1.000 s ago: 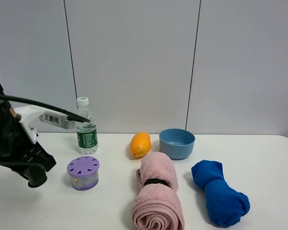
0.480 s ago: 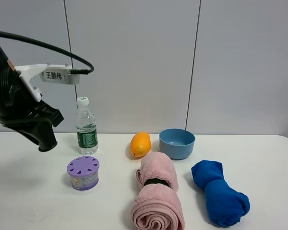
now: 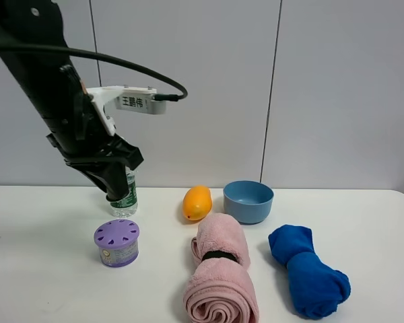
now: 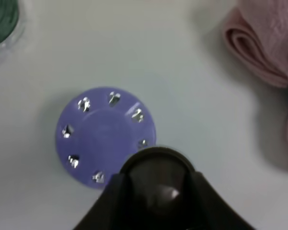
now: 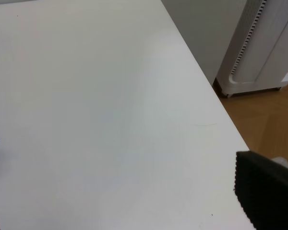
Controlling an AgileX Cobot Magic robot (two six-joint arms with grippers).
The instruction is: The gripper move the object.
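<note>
Behind the left gripper (image 3: 114, 195) stands a pale grey panelled wall (image 3: 188, 81) with 2 thin dark vertical seams (image 3: 272, 87), 1 behind it and 1 well off to its right. Below it lies a white table (image 3: 377, 222), evenly lit, with soft shadows. Past the table edge near the right gripper (image 5: 129, 211), a light wooden floor (image 5: 273, 110) carries a white slotted unit (image 5: 264, 43) against a grey wall (image 5: 201, 28).
</note>
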